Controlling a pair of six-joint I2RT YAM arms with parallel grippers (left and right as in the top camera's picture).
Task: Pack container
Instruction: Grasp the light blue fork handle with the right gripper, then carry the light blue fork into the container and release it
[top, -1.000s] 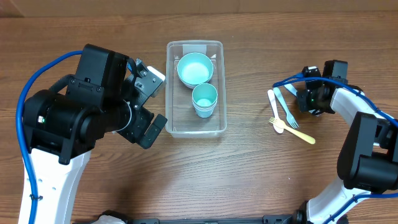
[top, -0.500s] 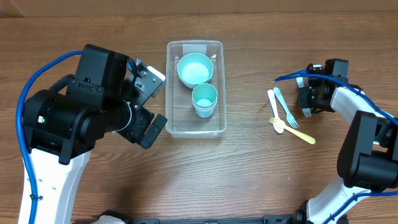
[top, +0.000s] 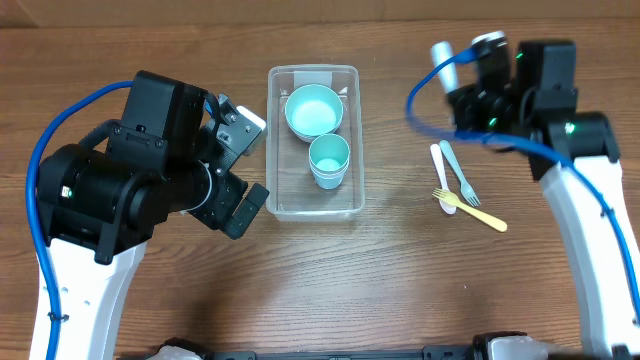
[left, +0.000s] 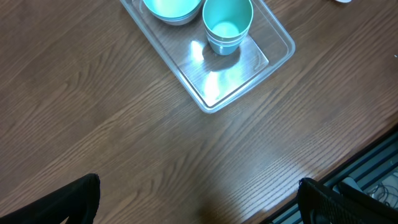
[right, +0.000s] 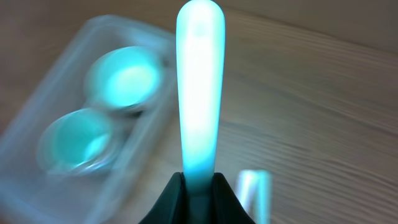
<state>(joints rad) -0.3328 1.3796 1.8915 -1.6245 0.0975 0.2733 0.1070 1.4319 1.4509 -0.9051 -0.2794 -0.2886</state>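
The clear rectangular container (top: 272, 150) stands at the table's middle, with a teal bowl (top: 313, 110) and a teal cup (top: 329, 158) inside. It also shows in the left wrist view (left: 249, 68) and, blurred, in the right wrist view (right: 124, 28). My right gripper (right: 198, 186) is shut on a pale teal utensil handle (right: 200, 93) and holds it up in the air, right of the container. In the overhead view the gripper (top: 470, 75) and the utensil (top: 441, 52) are motion-blurred. My left gripper (top: 250, 168) is open and empty, just left of the container.
A white spoon (top: 436, 165), a light blue fork (top: 458, 172) and a yellow fork (top: 472, 210) lie on the wood table right of the container. The table's front edge (left: 348, 168) shows in the left wrist view.
My right gripper has risen from the table beside the cutlery with the teal utensil in it and swung left. The left arm has not moved.
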